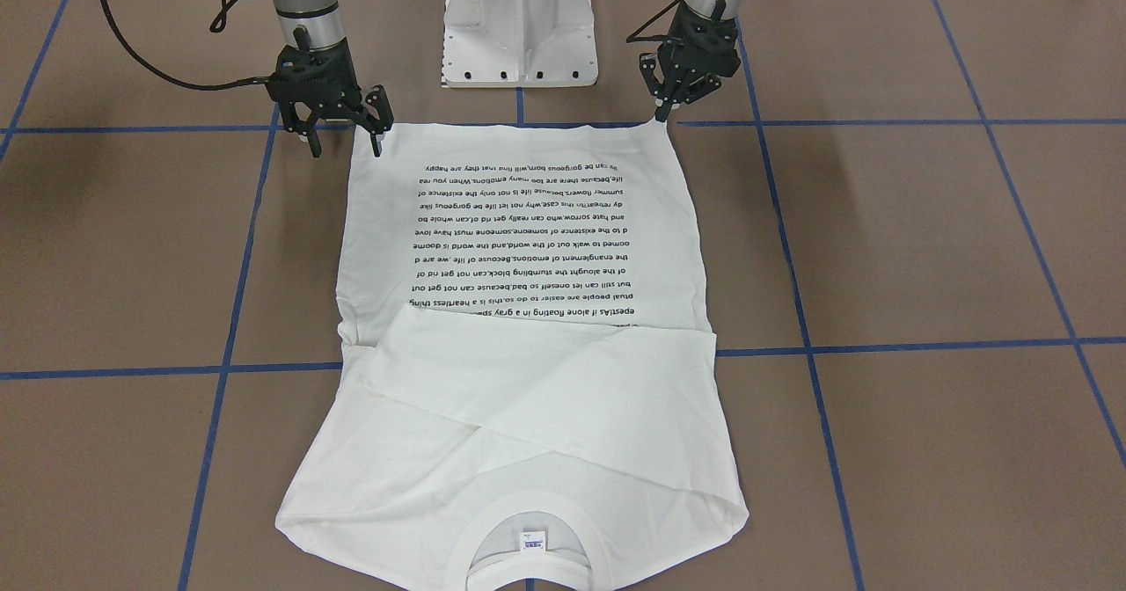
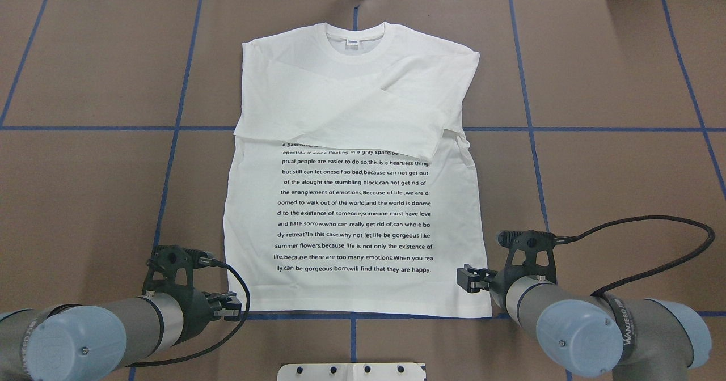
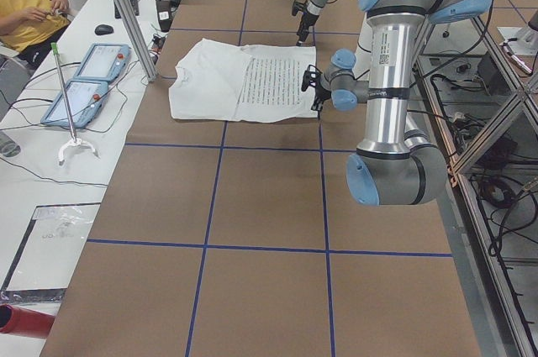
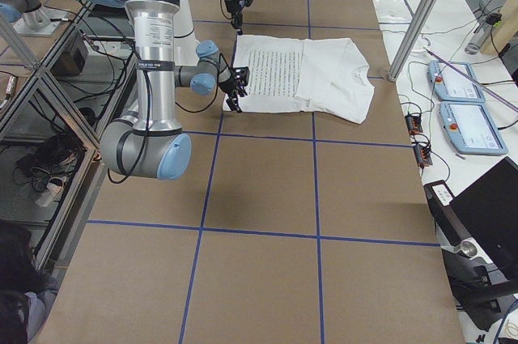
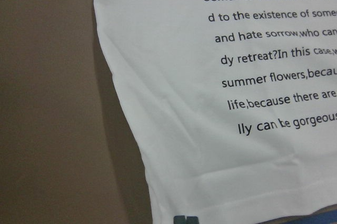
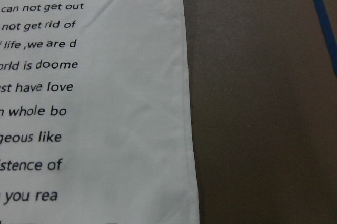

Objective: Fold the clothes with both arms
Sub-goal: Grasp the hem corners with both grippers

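Evidently prepping hem fold: R gripper (image 1: 345, 146) wide astride near shirt (image 1: 528, 380) corner; L gripper (image 1: 661, 116) at other, shut.

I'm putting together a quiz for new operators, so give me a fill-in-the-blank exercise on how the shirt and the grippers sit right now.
1. The T-shirt lies flat with its printed text facing ____.
2. Its collar points ____ from the robot's base.
3. The left gripper and right gripper sit at the two corners of the shirt's ____.
4. The table is marked with ____ tape lines.
Missing words: up; away; hem; blue.
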Controlling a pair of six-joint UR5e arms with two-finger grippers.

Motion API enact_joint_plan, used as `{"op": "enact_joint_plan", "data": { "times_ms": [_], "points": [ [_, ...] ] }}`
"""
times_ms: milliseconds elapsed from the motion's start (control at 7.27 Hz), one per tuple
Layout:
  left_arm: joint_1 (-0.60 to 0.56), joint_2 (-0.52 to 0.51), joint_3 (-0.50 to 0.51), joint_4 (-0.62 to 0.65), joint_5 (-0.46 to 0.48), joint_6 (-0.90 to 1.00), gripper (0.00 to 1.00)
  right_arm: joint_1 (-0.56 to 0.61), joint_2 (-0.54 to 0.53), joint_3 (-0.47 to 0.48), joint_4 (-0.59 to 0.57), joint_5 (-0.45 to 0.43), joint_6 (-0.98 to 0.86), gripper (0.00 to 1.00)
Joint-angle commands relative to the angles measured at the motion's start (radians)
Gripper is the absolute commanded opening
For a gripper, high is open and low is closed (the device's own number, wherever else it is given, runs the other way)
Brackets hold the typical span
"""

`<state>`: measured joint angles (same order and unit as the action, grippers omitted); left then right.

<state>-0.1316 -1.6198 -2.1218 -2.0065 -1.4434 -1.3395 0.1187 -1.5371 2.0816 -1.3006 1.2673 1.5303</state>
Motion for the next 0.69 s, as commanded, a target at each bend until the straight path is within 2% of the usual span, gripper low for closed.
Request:
{"op": "enact_joint_plan", "data": {
  "times_ms": [0,413,550],
  "points": [
    [0.000,-0.006,-0.003,-0.001,-0.002,0.000,0.00,-0.054,-0.005,-0.009,-0.002,-0.046,0.036,0.70],
    [0.000,-0.006,-0.003,-0.001,-0.003,-0.001,0.00,-0.122,-0.041,-0.008,-0.002,-0.107,0.091,0.69],
    [0.000,-0.005,-0.001,-0.001,-0.003,-0.001,0.00,-0.137,-0.041,-0.005,-0.002,-0.121,0.114,0.62]
  ]
}}
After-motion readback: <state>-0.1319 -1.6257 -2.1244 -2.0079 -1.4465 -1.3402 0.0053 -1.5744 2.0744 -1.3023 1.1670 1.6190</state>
